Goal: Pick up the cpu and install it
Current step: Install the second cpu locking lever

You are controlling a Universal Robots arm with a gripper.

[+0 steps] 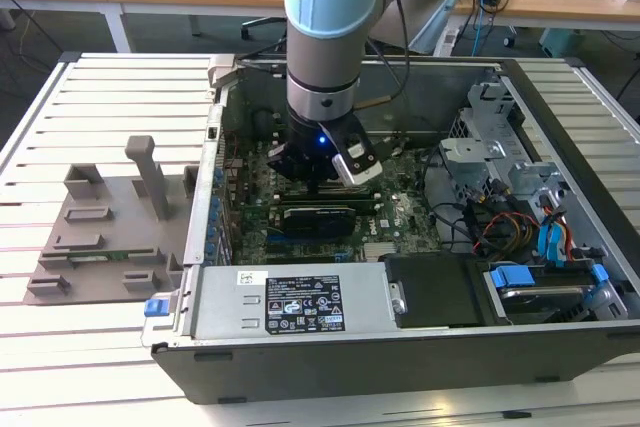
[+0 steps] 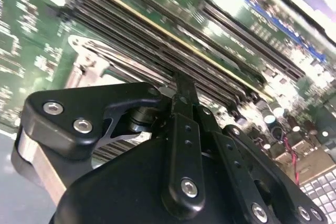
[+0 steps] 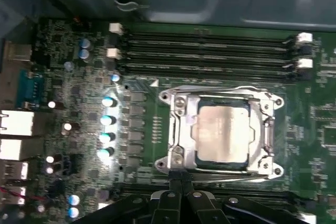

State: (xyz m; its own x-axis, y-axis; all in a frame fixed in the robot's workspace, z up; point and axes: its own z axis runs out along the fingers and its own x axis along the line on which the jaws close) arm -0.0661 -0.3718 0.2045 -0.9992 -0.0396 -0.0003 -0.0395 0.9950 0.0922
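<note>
Silvery metal of the cpu [image 3: 224,134] shines inside the socket frame [image 3: 178,129] on the motherboard [image 3: 136,124], where it already sits flat. I see my gripper [image 3: 179,183] just beside that frame, its fingers pressed together and holding nothing.

The small flat square cpu with a silvery metal top and thin darker rim [image 3: 224,135] lies flat, seated inside the silver metal socket frame [image 3: 178,129] on the green motherboard [image 3: 136,124].
</note>
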